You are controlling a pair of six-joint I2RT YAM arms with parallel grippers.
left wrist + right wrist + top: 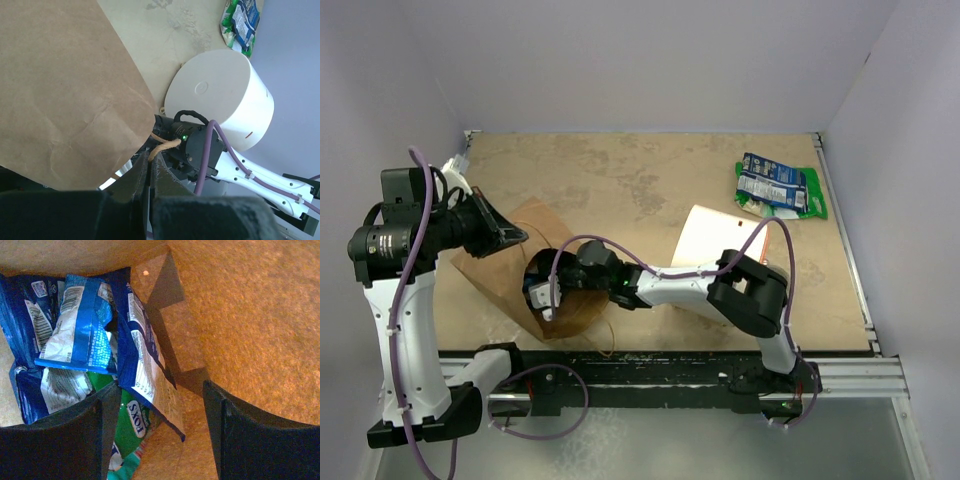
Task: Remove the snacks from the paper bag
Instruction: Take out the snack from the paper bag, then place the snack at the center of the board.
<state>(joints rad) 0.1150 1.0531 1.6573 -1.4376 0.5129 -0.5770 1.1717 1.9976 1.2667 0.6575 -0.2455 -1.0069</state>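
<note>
**Right gripper (156, 401) open inside the bag (498, 268), nothing caught yet**

The right gripper's fingers stood spread apart, holding nothing, pushed in through the bag's mouth. At their 10 o'clock lay a heap of blue packets (75, 325). A green packet (131, 426) poked out from under the heap, next to the left finger. The right finger hung over bare paper.

The left gripper (150, 169) was pinched shut, seemingly on the bag's twisted handle (164, 145), though I could not see the bite itself. From above, the bag lay at 8 o'clock on the table (620, 180). Two packets (780, 188) were already out, at 2 o'clock. A white cylinder (712, 238) stood just beyond the right forearm.

I saw plenty that could go wrong. The packets overlapped, so closing the fingers might catch two, or only a slippery foil corner that would slide free on the way out. A finger could also snag the paper wall. Then a pull would drag the bag, strain the thin handle or strip it from the left pinch. A wide swing outward might knock the cylinder.
</note>
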